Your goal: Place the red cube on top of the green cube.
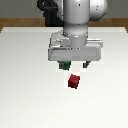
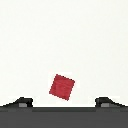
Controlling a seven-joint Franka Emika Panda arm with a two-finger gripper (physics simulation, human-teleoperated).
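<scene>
The red cube (image 1: 74, 81) lies on the white table, rotated at an angle. My gripper (image 1: 76, 67) hovers above it and a little behind, open and empty. The green cube (image 1: 63, 65) sits just behind the red cube, toward the exterior view's left, and is partly hidden under the gripper's hand. In the wrist view the red cube (image 2: 62, 86) lies between the two widely spread fingertips of the gripper (image 2: 64, 102), below them on the table. The green cube is out of the wrist view.
The white table (image 1: 25, 90) spreads around both cubes. The arm's base (image 1: 50, 15) stands at the far edge, with a wooden floor strip behind it.
</scene>
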